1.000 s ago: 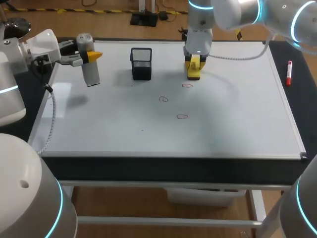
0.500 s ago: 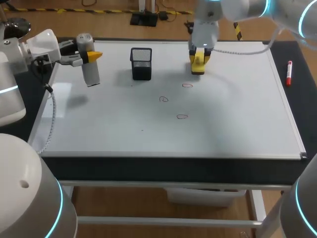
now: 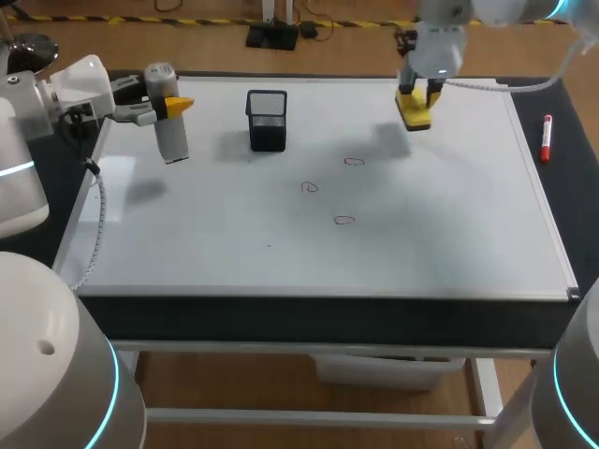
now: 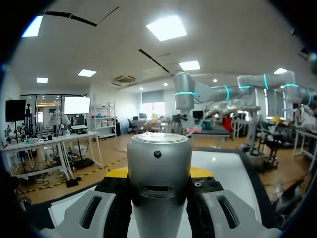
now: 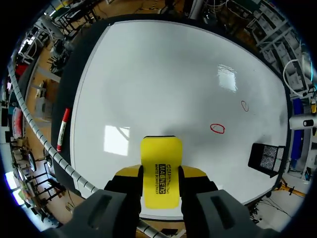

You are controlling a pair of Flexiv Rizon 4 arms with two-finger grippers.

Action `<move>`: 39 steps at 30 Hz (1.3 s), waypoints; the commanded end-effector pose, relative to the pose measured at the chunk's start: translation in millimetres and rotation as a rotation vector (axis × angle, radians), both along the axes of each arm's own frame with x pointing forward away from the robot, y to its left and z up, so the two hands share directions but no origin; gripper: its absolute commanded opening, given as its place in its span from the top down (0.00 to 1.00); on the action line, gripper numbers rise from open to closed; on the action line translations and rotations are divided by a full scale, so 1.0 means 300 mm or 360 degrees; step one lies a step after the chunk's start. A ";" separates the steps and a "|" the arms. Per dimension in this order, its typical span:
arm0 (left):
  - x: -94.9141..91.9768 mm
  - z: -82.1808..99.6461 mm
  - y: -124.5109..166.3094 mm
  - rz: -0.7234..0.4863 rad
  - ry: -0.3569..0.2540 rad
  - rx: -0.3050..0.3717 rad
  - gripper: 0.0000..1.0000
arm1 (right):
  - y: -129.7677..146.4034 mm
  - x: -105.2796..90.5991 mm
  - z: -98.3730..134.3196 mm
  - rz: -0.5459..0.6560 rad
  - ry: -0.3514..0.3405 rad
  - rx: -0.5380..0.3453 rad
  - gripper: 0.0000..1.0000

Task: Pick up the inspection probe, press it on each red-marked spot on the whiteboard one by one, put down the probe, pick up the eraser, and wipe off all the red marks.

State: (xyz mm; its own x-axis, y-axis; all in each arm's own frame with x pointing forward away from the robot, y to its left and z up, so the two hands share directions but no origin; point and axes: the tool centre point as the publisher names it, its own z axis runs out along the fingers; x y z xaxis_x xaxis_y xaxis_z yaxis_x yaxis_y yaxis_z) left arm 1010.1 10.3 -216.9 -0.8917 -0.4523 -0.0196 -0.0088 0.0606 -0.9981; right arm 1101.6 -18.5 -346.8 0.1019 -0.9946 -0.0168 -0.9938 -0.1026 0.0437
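Bright, even light from overhead washes the glossy whiteboard (image 3: 421, 234), leaving pale rectangular glare patches (image 5: 117, 140) on it and only soft, diffuse grey shadows beside the mesh cup (image 3: 268, 120), beneath the probe (image 3: 168, 126) and near the eraser (image 3: 415, 109).

On the white rectangular whiteboard (image 3: 449, 224) in the head view, the silver-grey cylindrical probe (image 3: 171, 140) at 10 o'clock hides the far finger of the left gripper (image 3: 173, 106). In the left wrist view its lower end is cut off. At 1 o'clock the yellow block eraser (image 3: 417, 120) blends into the fingertips of the right gripper (image 3: 417, 97). The 3 red marks (image 3: 344, 221) are small, rough loops.
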 end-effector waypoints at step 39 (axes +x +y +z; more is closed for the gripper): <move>0.000 -0.001 0.000 -0.0001 -0.0007 -0.0004 1.00 | -0.430 -0.159 -0.048 -0.0232 0.0033 -0.0011 1.00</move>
State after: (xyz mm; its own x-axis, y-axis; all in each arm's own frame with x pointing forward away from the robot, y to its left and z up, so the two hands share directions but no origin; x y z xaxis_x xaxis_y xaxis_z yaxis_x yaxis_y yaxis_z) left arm 1010.1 10.2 -216.9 -0.8917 -0.4523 -0.0196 -0.0088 0.0605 -0.9981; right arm 1053.2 -145.5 -363.0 -0.0473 -0.9988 -0.0103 -0.9969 0.0465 0.0628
